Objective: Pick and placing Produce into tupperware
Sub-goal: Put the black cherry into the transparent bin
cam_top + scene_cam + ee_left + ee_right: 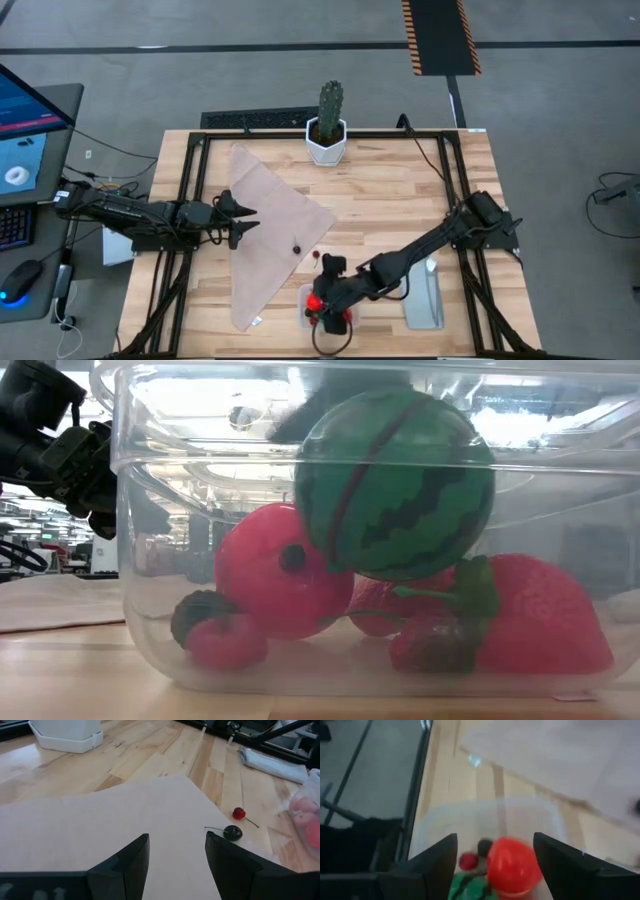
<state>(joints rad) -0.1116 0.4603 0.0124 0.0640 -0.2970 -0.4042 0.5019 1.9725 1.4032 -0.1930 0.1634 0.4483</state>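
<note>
Clear plastic forms the tupperware (150,560), which stands at the near edge of the wooden table (400,200), a little way from a folded grey-blue cloth (425,295). The right gripper (495,865) hangs directly above the tub, its two dark fingers apart and nothing held between them. Inside the tub lie a green striped ball (395,480), resting on top of a round red fruit (275,585), a strawberry (540,620) and a small dark berry (200,615).

The left gripper (177,857) hovers low over the beige cloth (90,830), also with its fingers apart and empty. In front of it, at the corner of the cloth, lies a dark cherry (232,832) with a stem, and near it on the bare wood a small red cherry (239,813). Both are well apart from the tub.

A cactus (329,105) in a white pot stands at the far edge. I can read no writing or label on any of these things.
</note>
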